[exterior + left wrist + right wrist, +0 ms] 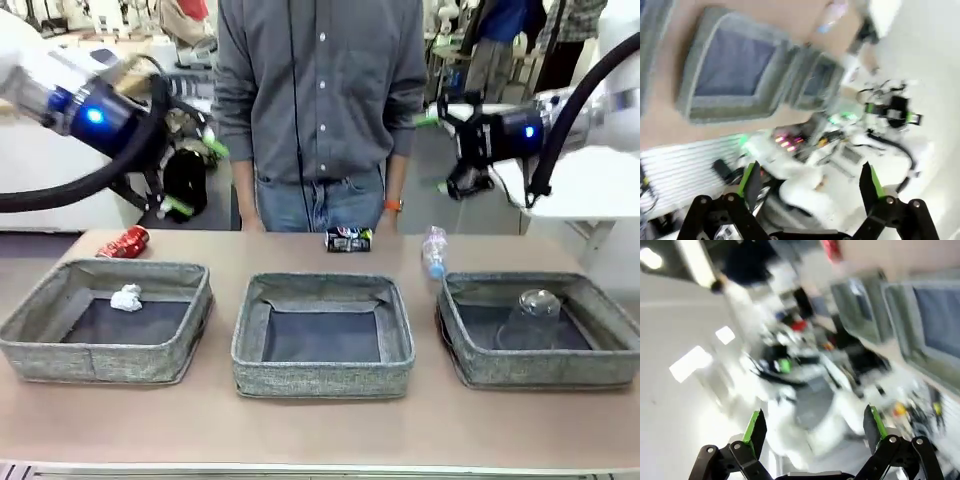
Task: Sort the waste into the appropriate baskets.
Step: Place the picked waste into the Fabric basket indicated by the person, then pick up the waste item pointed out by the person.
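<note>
Three grey woven baskets stand in a row: left (100, 360), middle (320, 378), right (540, 372). A crumpled paper ball (126, 297) lies in the left one and a clear plastic cup (535, 318) in the right one. Behind the baskets on the table lie a red can (124, 243), a dark printed can (349, 239) and a clear bottle (434, 252). My left gripper (197, 178) (810, 182) hangs open and empty high above the table's left. Raised at the right, my right gripper (436, 153) (815, 427) is also open and empty.
A person in a grey shirt (320, 90) stands at the far edge behind the middle basket, hands down. The blurred left wrist view looks down on two baskets (695, 107). A strip of bare table (320, 430) runs along the front.
</note>
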You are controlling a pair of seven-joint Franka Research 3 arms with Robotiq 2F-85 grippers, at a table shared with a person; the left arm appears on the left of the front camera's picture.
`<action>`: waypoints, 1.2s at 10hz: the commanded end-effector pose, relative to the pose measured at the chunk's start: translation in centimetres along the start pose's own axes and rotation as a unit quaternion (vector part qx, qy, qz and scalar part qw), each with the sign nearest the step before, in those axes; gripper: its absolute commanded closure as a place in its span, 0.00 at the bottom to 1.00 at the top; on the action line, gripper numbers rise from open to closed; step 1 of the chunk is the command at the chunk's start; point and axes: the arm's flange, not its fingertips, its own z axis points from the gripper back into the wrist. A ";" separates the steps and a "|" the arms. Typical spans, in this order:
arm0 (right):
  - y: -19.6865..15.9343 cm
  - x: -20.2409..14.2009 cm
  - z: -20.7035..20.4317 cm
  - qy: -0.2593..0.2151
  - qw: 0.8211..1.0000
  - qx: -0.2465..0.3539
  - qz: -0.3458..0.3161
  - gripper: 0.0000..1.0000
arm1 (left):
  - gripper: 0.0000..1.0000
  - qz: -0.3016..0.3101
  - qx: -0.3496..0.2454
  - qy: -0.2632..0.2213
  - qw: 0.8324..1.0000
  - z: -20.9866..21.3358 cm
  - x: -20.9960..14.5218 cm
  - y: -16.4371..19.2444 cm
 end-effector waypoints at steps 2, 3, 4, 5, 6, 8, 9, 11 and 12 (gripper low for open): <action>0.0 0.0 0.0 0.000 1.000 0.000 0.000 0.00 | 0.00 0.000 0.000 0.000 1.000 0.0 0.0 0.0; 0.0 0.0 0.0 0.000 1.000 0.000 0.000 0.00 | 0.00 0.000 0.000 0.000 1.000 0.0 0.0 0.0; 0.0 0.0 0.0 0.000 1.000 0.000 0.000 0.00 | 0.00 0.000 0.000 0.000 1.000 0.0 0.0 0.0; 0.0 0.0 0.0 0.000 1.000 0.000 0.000 0.00 | 0.00 0.000 0.000 0.000 1.000 0.0 0.0 0.0; 0.0 0.0 0.0 0.000 1.000 0.000 0.000 0.00 | 0.00 0.000 0.000 0.000 1.000 0.0 0.0 0.0; 0.0 0.0 0.0 0.000 1.000 0.000 0.000 0.00 | 0.00 0.000 0.000 0.000 1.000 0.0 0.0 0.0; 0.0 0.0 0.0 0.000 1.000 0.000 0.000 0.00 | 0.00 0.000 0.000 0.000 1.000 0.0 0.0 0.0; 0.0 0.0 0.0 0.000 1.000 0.000 0.000 0.00 | 0.00 0.000 0.000 0.000 1.000 0.0 0.0 0.0; 0.0 0.0 0.0 0.000 1.000 0.000 0.000 0.00 | 0.00 0.000 0.000 0.000 1.000 0.0 0.0 0.0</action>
